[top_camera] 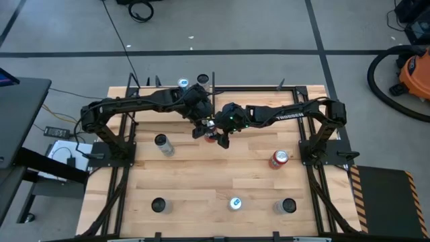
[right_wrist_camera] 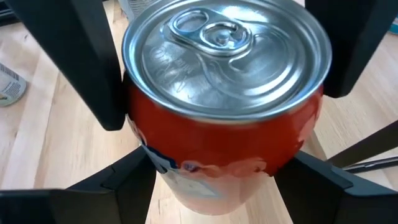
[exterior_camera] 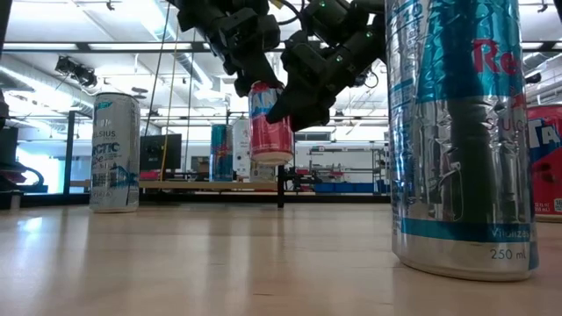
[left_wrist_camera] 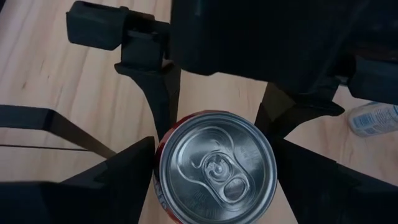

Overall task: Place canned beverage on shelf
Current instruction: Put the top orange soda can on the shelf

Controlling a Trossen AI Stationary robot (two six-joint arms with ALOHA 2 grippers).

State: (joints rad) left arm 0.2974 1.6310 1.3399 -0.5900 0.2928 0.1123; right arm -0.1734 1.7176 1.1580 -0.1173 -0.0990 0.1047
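Tabletop (top_camera: 201,181) of plank-patterned wood carries both dark arms, which reach inward from opposite sides and meet above its middle rear. Behind their meeting point sits the shelf (top_camera: 255,94), a pale wood panel edged by thin black rods along the far side of the table, with two cans (top_camera: 183,83) standing on its left part.

The left gripper (top_camera: 203,128) and the right gripper (top_camera: 220,136) both crowd around one red can (exterior_camera: 270,123), which hangs upright in the air, clear of the wood and in front of the shelf. In the right wrist view, dark fingers (right_wrist_camera: 93,68) press against both sides of the can's red wall, so the right jaws hold it. In the left wrist view, the left fingers (left_wrist_camera: 118,180) flank the silver lid (left_wrist_camera: 217,165) closely; whether they grip it or merely touch it I cannot tell.

Other cans stand scattered: a red one (top_camera: 279,158) near the right arm's base, a silver one (top_camera: 163,144) standing near the left arm, and three (top_camera: 234,203) along the front edge.
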